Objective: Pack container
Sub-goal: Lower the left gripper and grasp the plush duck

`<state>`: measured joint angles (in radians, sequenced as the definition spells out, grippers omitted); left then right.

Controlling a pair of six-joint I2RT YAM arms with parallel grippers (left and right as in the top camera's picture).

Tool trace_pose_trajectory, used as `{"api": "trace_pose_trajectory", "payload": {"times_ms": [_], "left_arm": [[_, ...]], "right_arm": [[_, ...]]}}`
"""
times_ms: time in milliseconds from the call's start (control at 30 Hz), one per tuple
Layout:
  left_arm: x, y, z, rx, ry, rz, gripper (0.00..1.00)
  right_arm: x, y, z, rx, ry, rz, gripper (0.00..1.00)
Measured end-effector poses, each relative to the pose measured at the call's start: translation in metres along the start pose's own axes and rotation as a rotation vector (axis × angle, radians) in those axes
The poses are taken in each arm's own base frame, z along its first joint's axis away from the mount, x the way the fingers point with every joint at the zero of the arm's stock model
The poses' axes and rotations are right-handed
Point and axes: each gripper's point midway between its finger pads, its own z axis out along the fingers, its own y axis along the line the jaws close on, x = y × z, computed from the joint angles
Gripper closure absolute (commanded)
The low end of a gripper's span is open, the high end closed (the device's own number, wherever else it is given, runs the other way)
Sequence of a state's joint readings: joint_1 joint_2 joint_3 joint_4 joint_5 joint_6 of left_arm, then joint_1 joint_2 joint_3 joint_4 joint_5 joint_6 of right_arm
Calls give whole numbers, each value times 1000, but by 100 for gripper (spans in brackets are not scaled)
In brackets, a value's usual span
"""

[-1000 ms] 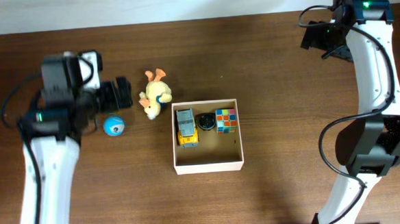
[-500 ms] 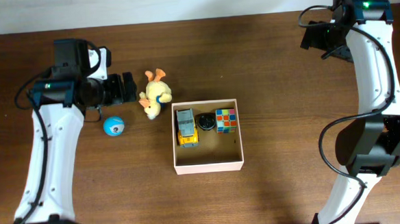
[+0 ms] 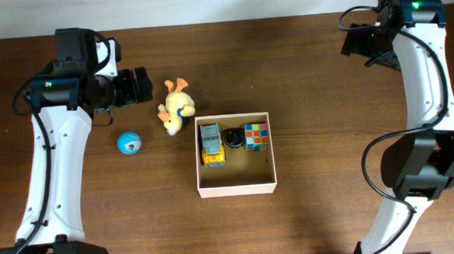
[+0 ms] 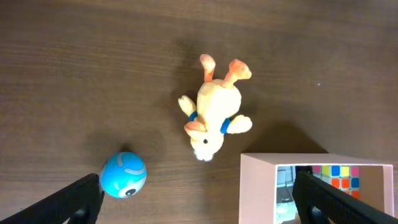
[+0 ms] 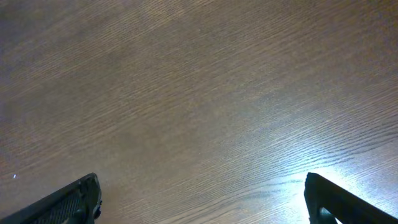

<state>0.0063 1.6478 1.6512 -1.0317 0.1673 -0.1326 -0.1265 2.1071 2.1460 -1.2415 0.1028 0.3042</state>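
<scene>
The container (image 3: 238, 188) is a square cream-walled box at mid table, holding a yellow toy truck (image 3: 211, 144), a black round thing (image 3: 233, 137) and a colour cube (image 3: 256, 136). Its corner shows in the left wrist view (image 4: 258, 186). A yellow plush duck (image 3: 175, 106) lies left of and behind it, also in the left wrist view (image 4: 214, 109). A blue ball (image 3: 130, 142) lies farther left, seen too in the left wrist view (image 4: 123, 175). My left gripper (image 3: 138, 86) is open, empty, above the table left of the duck. My right gripper (image 3: 360, 42) is open and empty at the far right.
The table is dark brown wood. The right wrist view shows only bare wood with a bright glare patch (image 5: 348, 149). A pale wall edge runs along the back of the table (image 3: 220, 3).
My left arm has shifted slightly back, keeping the open gripper left of the duck. The toys and the right arm have not moved.
</scene>
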Motion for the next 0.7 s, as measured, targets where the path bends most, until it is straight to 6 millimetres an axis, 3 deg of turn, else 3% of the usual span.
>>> {"api": "trace_pose_trajectory", "payload": {"times_ms": [233, 500, 700], "left_arm": [[-7, -7, 0, 40, -28, 3, 1], [-47, -22, -2, 116, -184, 40, 1], [-56, -21, 30, 115, -157, 38, 1]], "right_arm": [[0, 0, 0, 0, 0, -1, 1], [0, 0, 0, 0, 0, -1, 1], [0, 0, 0, 0, 0, 0, 1]]}}
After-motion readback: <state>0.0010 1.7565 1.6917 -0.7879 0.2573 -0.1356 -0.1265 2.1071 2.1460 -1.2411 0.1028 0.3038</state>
